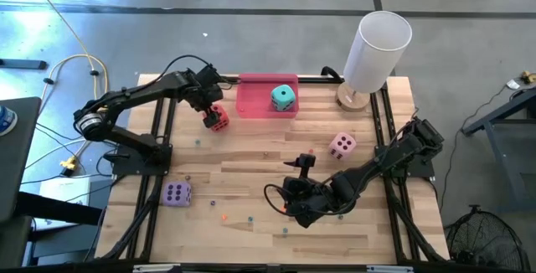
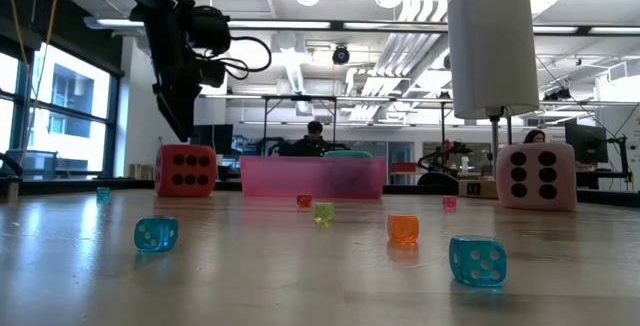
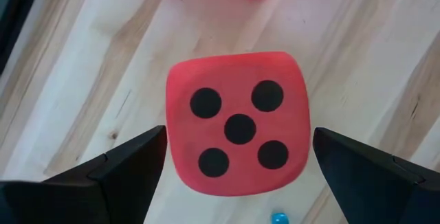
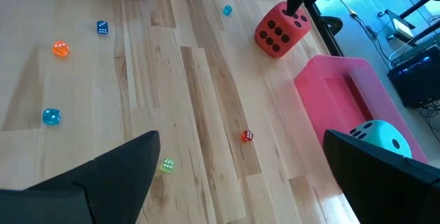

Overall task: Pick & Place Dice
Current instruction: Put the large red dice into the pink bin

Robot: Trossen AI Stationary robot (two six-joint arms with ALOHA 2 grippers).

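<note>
The red die [image 3: 237,124] rests five pips up on the wood near the table's far left, beside the pink tray [image 1: 251,99]. My left gripper [image 3: 239,141] hangs open just above it, pointing steeply down, one finger on either side and touching nothing. A teal die [image 1: 283,98] sits in the tray. The pink die [image 1: 342,145] lies right of centre and the purple die [image 1: 177,193] near the left. Tiny dice [image 2: 403,228] are scattered over the near half. My right gripper [image 4: 240,138] waits open over the table's middle, slanting toward the tray.
A white cylinder lamp [image 1: 377,47] on a wooden base stands at the far right corner. Black frame rails [image 1: 159,139] run along both table sides. A person [image 2: 315,136] sits in the room behind the table.
</note>
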